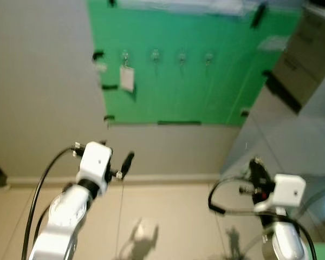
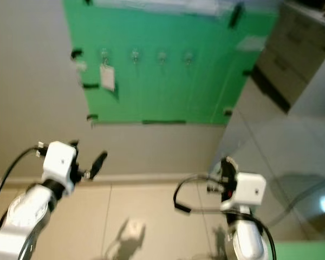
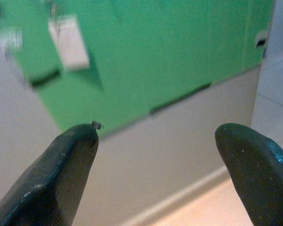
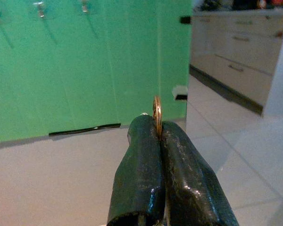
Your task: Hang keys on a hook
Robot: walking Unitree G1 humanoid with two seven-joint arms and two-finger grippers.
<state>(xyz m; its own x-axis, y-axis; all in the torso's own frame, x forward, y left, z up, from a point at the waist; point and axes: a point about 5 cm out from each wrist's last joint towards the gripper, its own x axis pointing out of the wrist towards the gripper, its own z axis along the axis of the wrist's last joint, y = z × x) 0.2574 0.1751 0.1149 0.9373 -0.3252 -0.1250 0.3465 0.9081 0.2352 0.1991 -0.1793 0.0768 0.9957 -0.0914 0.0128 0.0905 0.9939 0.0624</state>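
A green board (image 1: 189,70) is taped to the grey wall and carries a row of small hooks (image 1: 155,54). A white tag (image 1: 127,78) hangs from the leftmost hook and also appears in the left wrist view as the white tag (image 3: 69,41). My right gripper (image 4: 157,129) is shut on a brass key ring (image 4: 157,115), held upright between the fingertips, below and right of the board. My left gripper (image 3: 155,141) is open with nothing between its fingers, pointing at the board's lower edge. In the head view the left gripper (image 1: 127,161) is low on the left.
Grey cabinets with drawers (image 1: 303,59) stand to the right of the board. A skirting line (image 1: 151,179) runs along the wall base above a beige tiled floor (image 1: 168,222). Black cables (image 1: 222,200) loop off both wrists.
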